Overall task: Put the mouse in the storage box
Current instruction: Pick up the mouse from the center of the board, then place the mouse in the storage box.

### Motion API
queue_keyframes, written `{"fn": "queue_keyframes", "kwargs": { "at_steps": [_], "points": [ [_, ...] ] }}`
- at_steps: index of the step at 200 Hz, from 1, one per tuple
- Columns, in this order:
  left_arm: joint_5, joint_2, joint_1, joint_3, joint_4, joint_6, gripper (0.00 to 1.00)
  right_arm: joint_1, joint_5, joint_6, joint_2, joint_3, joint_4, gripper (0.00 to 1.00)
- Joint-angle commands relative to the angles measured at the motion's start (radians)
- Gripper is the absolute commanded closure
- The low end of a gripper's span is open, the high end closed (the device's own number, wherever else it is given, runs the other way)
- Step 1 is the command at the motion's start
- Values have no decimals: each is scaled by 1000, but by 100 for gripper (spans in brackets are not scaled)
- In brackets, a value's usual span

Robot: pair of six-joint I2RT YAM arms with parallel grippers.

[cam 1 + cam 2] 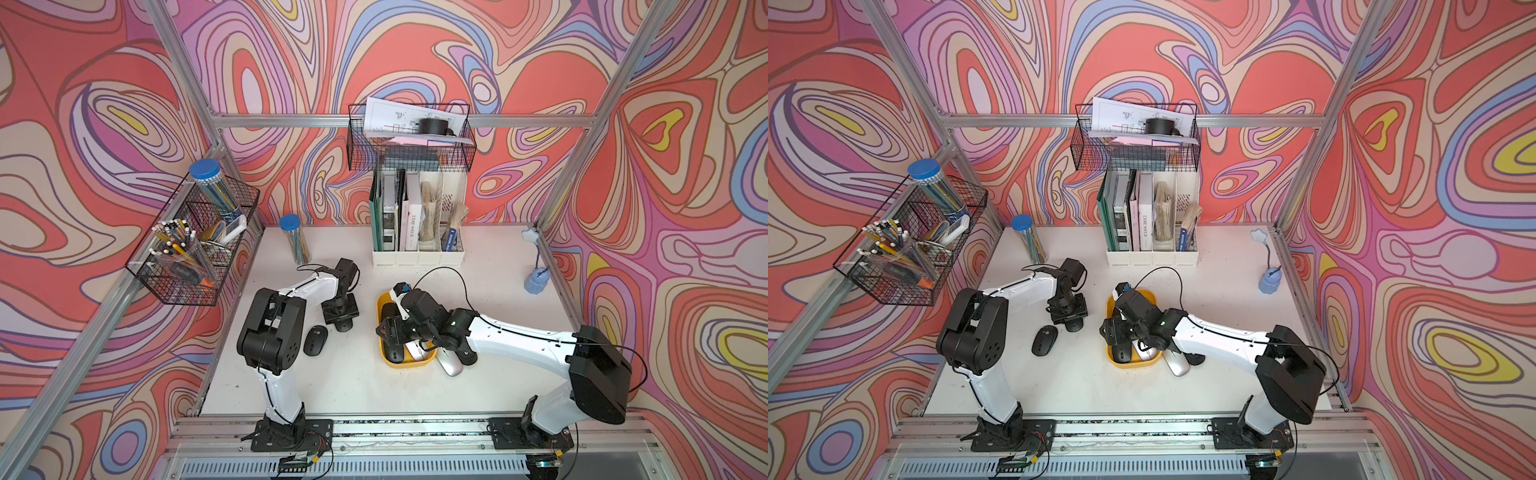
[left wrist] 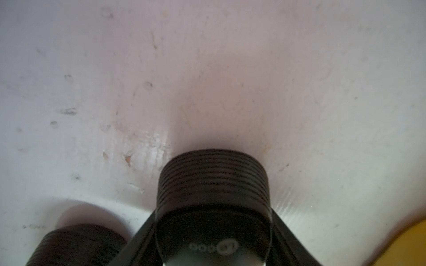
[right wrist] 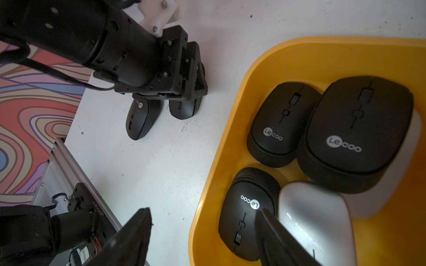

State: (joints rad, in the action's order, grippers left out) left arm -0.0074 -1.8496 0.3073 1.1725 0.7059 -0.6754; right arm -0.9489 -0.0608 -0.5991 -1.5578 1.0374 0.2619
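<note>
- A black wire basket (image 1: 195, 249) hangs on the left wall. It holds pens in a clear cup and a clear tube with a blue lid.
- A second clear plastic tube with a blue lid (image 1: 293, 239) stands at the far left of the white table (image 1: 353, 386).
- A free black oval plastic mouse (image 1: 315, 340) lies on the table left of centre, just beside the left gripper and nearer than it.
- The left gripper (image 1: 341, 316) points down at the table. In the left wrist view its fingers (image 2: 290, 237) press on both sides of a ribbed black plastic mouse (image 2: 213, 188), pinching it. That mouse sits on the table, left of the storage box and apart from it.
- The storage box (image 3: 232, 129), a shallow yellow plastic tray with rounded corners, lies at the table's centre. Inside are three black mice (image 3: 283, 124) and two silvery-white mice (image 3: 315, 221).
- The right gripper (image 3: 204, 214) hangs over the tray's left wall with its fingers spread and nothing gripped. One finger is over the table outside the wall. The other is over a black mouse in the tray; whether it touches, I cannot tell.
- A white file organizer (image 1: 417, 253) with books stands at the far centre, under a second black wire basket (image 1: 409, 158) holding papers.
- A silver plastic mouse (image 1: 451, 363) lies on the table by the tray's near right corner, partly under the right arm.
- A small pale-blue stand with a thin stem and a flower-shaped top (image 1: 536, 282) is at the far right.
</note>
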Motion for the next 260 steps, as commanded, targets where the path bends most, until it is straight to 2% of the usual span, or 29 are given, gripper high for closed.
{"fn": "queue_keyframes", "kwargs": {
  "at_steps": [1,112,161,204,260],
  "points": [
    [35,-31,3,-27,18,12,47,-5,4,2,23,-13,2,27],
    [36,154,12,-43,88,43,50,-5,-55,-19,-44,35,-73,27],
    [41,211,25,-43,115,63,50,-5,-20,-12,12,14,-40,27],
    [49,258,83,-24,145,64,50,-5,46,18,81,-45,8,27],
    [49,279,178,44,185,54,50,-5,68,18,144,-75,35,27]
  ]
}}
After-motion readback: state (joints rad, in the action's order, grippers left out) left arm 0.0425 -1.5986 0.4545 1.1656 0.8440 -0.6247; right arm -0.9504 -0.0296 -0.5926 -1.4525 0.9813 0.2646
